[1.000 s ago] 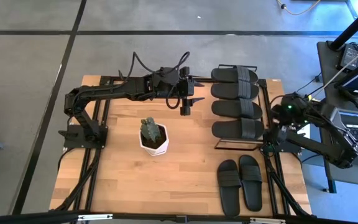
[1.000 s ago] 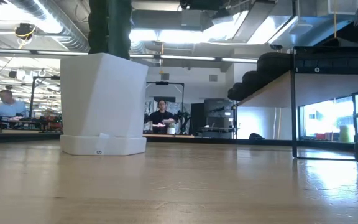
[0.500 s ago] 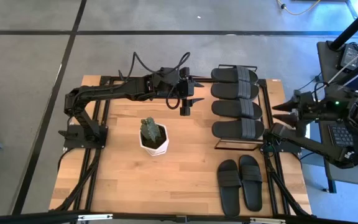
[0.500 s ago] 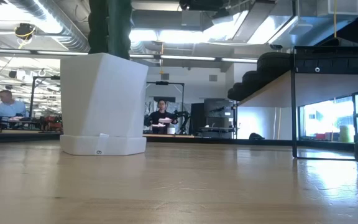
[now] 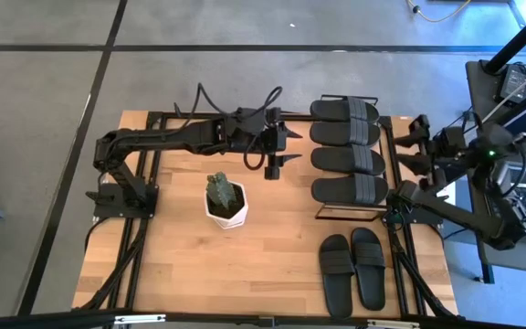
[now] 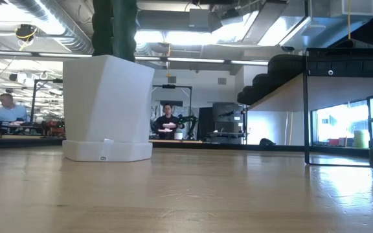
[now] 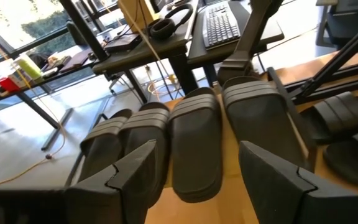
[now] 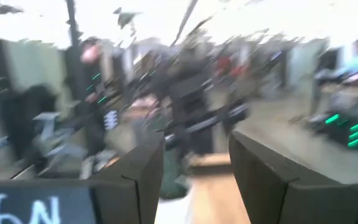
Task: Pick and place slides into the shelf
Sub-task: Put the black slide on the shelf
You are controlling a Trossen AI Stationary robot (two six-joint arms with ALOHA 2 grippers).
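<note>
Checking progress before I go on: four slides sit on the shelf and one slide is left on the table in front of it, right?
Not quite. The high view shows two slides left on the table, lying side by side in front of the shelf. The four slides on the shelf are as you say.

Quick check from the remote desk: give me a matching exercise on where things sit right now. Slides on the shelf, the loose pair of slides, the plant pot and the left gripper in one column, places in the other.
Things:
1. Four slides
2. Loose pair of slides
3. Plant pot
4. Left gripper

Places:
A. Mid-table, left of the shelf
B. On the table's near right corner, in front of the shelf
C. Open and empty, just left of the shelf top
D. Side by side on the shelf top

Pairs: 1-D, 2-B, 3-A, 4-C
</note>
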